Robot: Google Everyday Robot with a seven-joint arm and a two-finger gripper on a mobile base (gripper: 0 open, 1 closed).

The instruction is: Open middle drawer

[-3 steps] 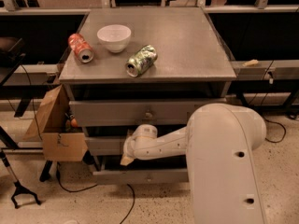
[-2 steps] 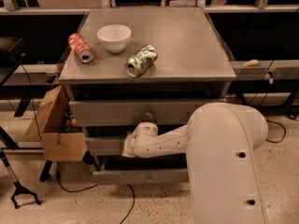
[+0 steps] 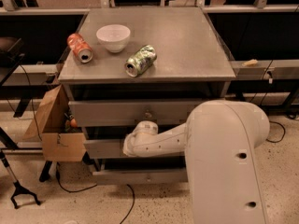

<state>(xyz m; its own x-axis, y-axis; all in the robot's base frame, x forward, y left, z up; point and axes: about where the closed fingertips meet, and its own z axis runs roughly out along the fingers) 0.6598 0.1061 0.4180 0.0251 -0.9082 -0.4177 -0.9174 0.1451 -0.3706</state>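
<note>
In front of the cabinet, at the height of its second row, my pincer (image 3: 135,141) sits right at the face of the middle drawer (image 3: 102,148), covering the centre of that front so its knob is hidden from me. From this angle I only get the rounded white wrist shell, and I cannot tell whether the pincer is wide, narrow or holding anything, nor whether it touches the front. The forearm runs from there to the right into the big white arm body (image 3: 229,162), which fills the lower right of my view. The middle drawer's grey front shows only as a strip left of the pincer, below the top drawer (image 3: 117,112), whose small knob (image 3: 148,114) I see just above the wrist, and above the bottom drawer (image 3: 140,175). On the tabletop (image 3: 187,45), a white bowl (image 3: 113,36) stands upright at the back left, an orange can (image 3: 79,48) lies on its side just left of it, and a green can (image 3: 140,59) lies on its side in front of the bowl, apart from both. Left of the cabinet an open cardboard box (image 3: 53,129) sits close beside it
</note>
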